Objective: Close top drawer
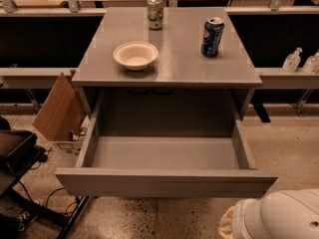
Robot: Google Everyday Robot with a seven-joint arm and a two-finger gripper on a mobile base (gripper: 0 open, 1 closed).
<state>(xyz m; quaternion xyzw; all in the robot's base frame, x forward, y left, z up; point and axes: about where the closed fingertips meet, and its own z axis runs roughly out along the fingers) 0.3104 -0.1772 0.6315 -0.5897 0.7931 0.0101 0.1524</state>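
The top drawer [164, 182] is a wide grey drawer pulled far out of the grey cabinet [167, 71]. Its plain flat front faces me and its grey floor [164, 152] is bare. The white arm [279, 217] enters at the bottom right corner. My gripper [227, 225] shows only as a pale yellowish end at the arm's left side. It sits below and in front of the drawer front's right end, apart from it.
On the cabinet top stand a white bowl [135, 55], a silver-green can [155, 12] and a blue can [212, 36]. A cardboard box [59, 111] leans at the left. A black stand [20, 153] is at the lower left. White bottles [294, 59] stand on the right shelf.
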